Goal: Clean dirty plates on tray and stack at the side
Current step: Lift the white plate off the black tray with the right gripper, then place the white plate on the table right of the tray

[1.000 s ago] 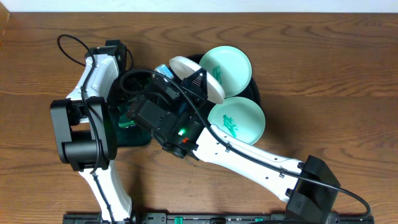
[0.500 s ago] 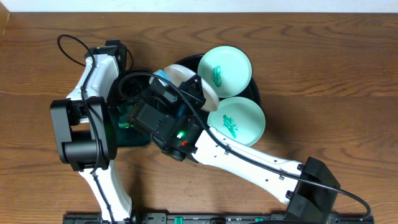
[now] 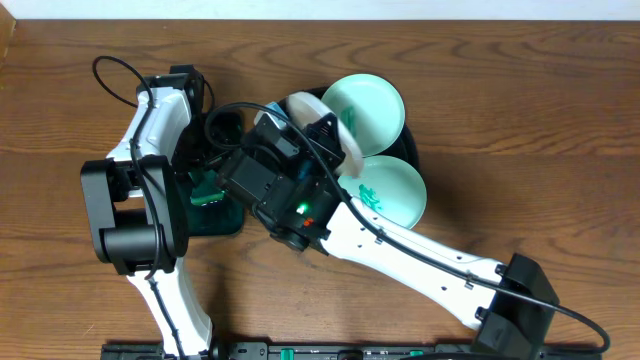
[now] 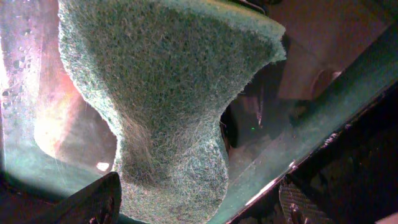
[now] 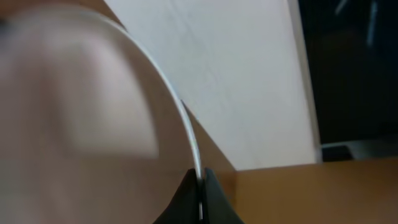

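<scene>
My right gripper (image 3: pixel 322 130) is shut on the rim of the white plate (image 3: pixel 300 103) and holds it tilted above the black tray (image 3: pixel 412 150). In the right wrist view the fingers (image 5: pixel 200 186) pinch the rim of the white plate (image 5: pixel 93 124). Two turquoise plates lie on the tray: the far one (image 3: pixel 372 98) and the near one (image 3: pixel 395 195), each with a teal smear. My left gripper (image 3: pixel 205 185) is low over the dark green tray. Its fingers (image 4: pixel 199 205) are spread around a green scouring pad (image 4: pixel 168 93).
The rectangular dark green tray (image 3: pixel 215 220) sits left of the black tray, with a wet floor and a raised rim (image 4: pixel 348 81). The right arm crosses over the left gripper and hides a small part of it. Brown wood tabletop (image 3: pixel 520 110) surrounds both trays.
The right arm swung the white plate a little left, then back right and farther over the tray. The left arm has not moved.
</scene>
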Action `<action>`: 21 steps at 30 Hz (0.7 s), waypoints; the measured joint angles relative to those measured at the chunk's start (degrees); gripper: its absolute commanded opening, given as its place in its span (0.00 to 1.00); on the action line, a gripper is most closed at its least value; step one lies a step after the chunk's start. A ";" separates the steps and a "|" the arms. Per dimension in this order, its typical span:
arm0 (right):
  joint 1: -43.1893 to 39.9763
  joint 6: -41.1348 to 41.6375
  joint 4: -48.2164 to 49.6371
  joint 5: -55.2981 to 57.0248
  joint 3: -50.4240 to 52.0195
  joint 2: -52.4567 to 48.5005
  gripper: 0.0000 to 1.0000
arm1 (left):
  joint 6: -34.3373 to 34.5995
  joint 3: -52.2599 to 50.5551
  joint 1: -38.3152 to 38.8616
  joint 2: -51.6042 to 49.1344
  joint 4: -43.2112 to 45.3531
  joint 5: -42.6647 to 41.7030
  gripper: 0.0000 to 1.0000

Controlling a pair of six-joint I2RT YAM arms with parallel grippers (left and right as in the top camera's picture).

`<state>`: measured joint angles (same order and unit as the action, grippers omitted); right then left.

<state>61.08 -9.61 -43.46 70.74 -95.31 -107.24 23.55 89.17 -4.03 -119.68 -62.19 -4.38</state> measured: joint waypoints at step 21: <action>-16.02 32.74 -8.92 -37.33 -0.39 2.51 0.01 | 0.00 0.00 0.00 0.00 -0.48 0.00 0.81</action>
<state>45.06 23.14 -52.38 33.41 -95.70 -104.73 23.55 89.17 -4.03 -119.68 -62.67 -4.38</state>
